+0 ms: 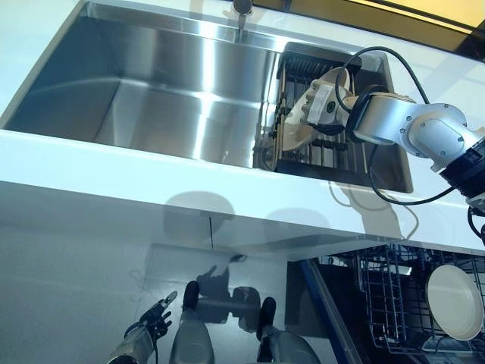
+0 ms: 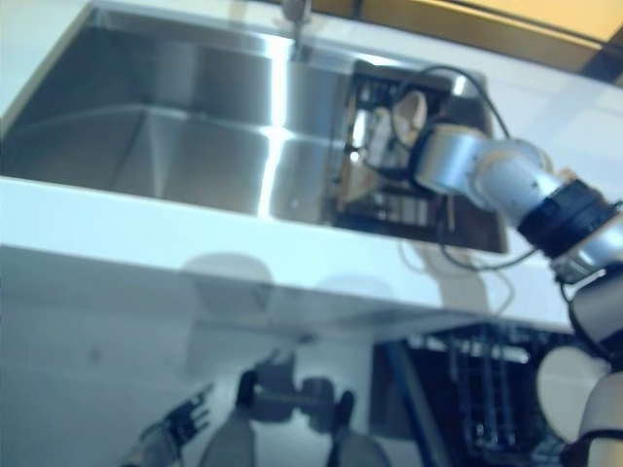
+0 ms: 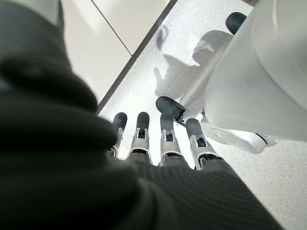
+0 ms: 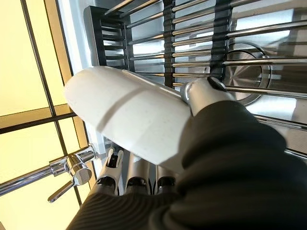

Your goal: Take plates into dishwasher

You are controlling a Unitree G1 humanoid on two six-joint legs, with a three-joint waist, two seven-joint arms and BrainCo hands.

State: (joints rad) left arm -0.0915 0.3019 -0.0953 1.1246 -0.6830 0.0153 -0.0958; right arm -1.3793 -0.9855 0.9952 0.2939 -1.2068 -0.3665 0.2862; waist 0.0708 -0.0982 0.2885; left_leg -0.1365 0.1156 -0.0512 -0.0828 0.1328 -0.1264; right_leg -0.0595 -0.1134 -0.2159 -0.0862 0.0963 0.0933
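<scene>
The counter [image 1: 114, 163] is carrying a wide steel sink [image 1: 151, 91], and at the sink's right end a dark drying rack [image 1: 333, 155] is sitting over the basin. The right robot hand [image 1: 327, 102] is reaching onto that rack and is pinching a cream plate [image 4: 129, 117], fingers on one face and thumb on the other, the plate standing on edge between the rack's bars. Below the counter, to the rack's lower right, the open dishwasher basket [image 1: 386, 303] is already holding a white plate [image 1: 455, 302], so the carry likely runs down and rightward. The left robot hand [image 3: 163, 136] is hanging low beside the cabinet, fingers straight, empty.
</scene>
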